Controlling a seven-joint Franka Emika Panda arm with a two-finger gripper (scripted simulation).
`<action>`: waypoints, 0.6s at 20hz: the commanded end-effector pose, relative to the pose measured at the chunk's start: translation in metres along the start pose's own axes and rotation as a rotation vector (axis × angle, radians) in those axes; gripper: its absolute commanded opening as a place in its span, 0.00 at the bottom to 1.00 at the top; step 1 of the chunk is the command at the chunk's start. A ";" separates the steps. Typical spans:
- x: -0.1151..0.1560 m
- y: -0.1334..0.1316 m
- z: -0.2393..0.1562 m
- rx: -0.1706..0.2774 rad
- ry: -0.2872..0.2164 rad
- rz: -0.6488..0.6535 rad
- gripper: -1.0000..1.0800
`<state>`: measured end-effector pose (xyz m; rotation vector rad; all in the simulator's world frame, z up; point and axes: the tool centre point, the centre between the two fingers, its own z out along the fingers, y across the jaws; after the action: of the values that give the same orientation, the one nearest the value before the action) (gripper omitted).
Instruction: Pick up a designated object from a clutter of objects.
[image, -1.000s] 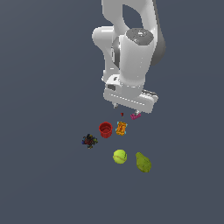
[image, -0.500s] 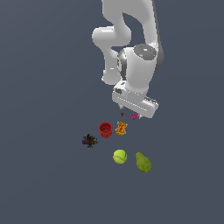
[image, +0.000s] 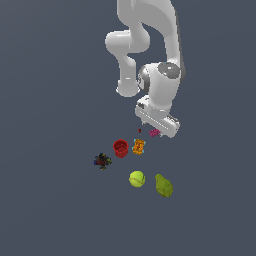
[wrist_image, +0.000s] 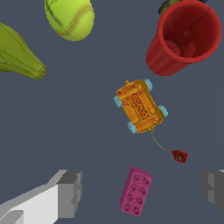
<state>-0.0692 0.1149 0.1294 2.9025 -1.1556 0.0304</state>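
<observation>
Pink brick (wrist_image: 136, 191) looks light, rigid, slick; pinch its long flat sides; hand (wrist_image: 142, 192) spread wide, straddling it.

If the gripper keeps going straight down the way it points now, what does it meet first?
Most likely the pink brick: in the wrist view it lies between the open fingers of the gripper, untouched. The small red speck sits nearby, probably outside that line, though depth is unclear.

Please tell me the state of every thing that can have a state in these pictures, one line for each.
gripper: open, fingers either side of the brick, not touching it.
pink brick: lying flat, studs up, not grasped.
red cup: upright, open end up.
orange toy wagon: lying flat.
tennis ball: resting free.
pear: lying on its side.
</observation>
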 end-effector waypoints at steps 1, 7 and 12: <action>-0.011 0.001 0.010 0.001 -0.002 0.045 0.96; -0.036 0.006 0.032 0.003 -0.008 0.151 0.96; -0.055 0.011 0.047 0.004 -0.015 0.229 0.96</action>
<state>-0.1113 0.1415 0.0853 2.7777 -1.4515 0.0156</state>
